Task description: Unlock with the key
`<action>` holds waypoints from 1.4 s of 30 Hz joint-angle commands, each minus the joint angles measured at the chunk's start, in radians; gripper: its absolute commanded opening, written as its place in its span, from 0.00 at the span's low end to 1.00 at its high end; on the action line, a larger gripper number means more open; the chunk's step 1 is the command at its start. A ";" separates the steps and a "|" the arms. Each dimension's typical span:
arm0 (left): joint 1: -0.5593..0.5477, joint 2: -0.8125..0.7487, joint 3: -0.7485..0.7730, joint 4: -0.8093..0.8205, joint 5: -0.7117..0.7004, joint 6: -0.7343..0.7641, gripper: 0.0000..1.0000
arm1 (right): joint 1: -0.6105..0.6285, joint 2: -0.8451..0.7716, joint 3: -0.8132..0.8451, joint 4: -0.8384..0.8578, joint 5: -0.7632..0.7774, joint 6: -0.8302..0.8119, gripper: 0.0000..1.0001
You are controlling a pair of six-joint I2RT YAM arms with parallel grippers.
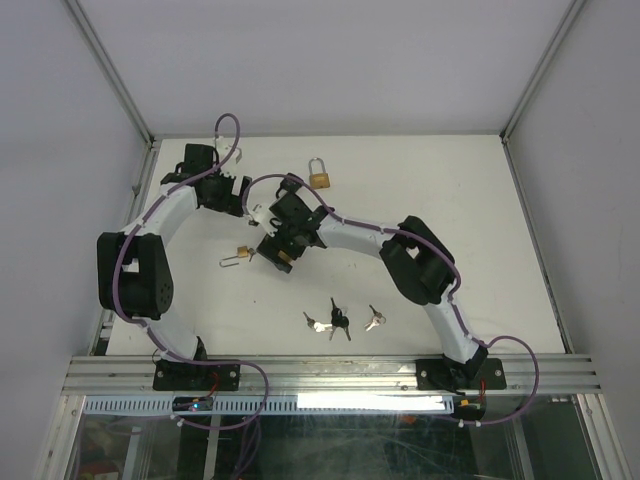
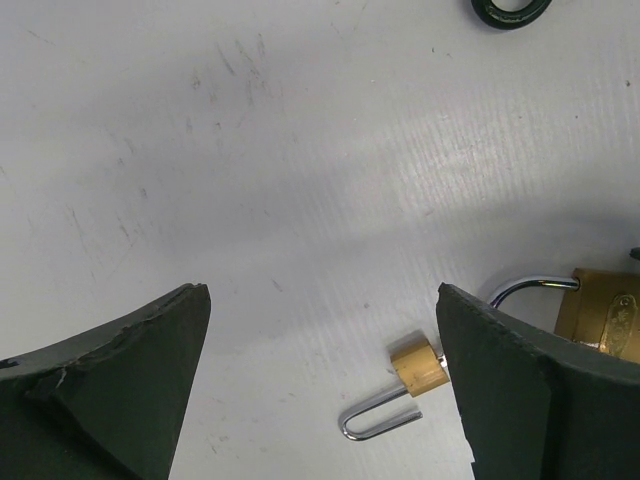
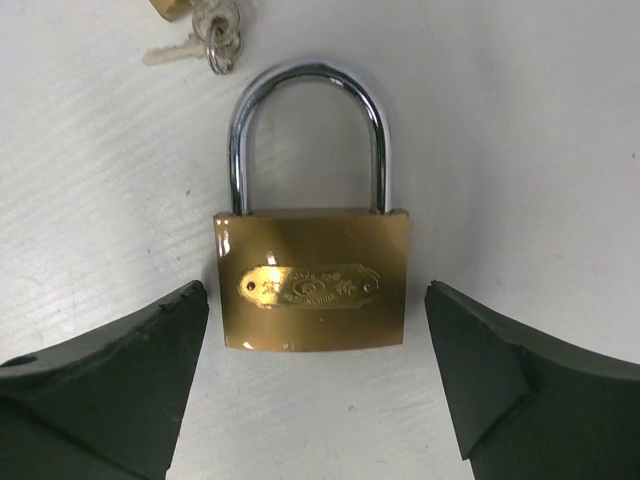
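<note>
Jaws left and right gape empty; the left ones half-hide a padlock [image 2: 605, 315].

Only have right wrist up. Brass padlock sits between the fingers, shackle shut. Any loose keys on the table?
Observer: Yes. Loose keys lie in a row on the table, toward its near edge.
Operator: Left arm holding anything?
Observer: No. The left gripper is open and holds nothing.
Operator: Any other locks?
Observer: A small padlock lies on the table near the left gripper, its shackle swung open.
</note>
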 commanded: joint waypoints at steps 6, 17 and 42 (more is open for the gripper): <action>0.027 -0.033 0.048 0.048 0.023 -0.004 0.98 | -0.008 0.042 0.100 -0.195 -0.008 -0.018 0.83; 0.049 -0.141 -0.034 0.106 0.197 0.014 0.96 | 0.006 0.116 0.086 -0.173 0.026 0.021 0.72; 0.171 -0.171 -0.014 -0.413 1.017 0.848 0.71 | -0.237 -0.248 -0.271 0.076 -0.708 0.289 0.05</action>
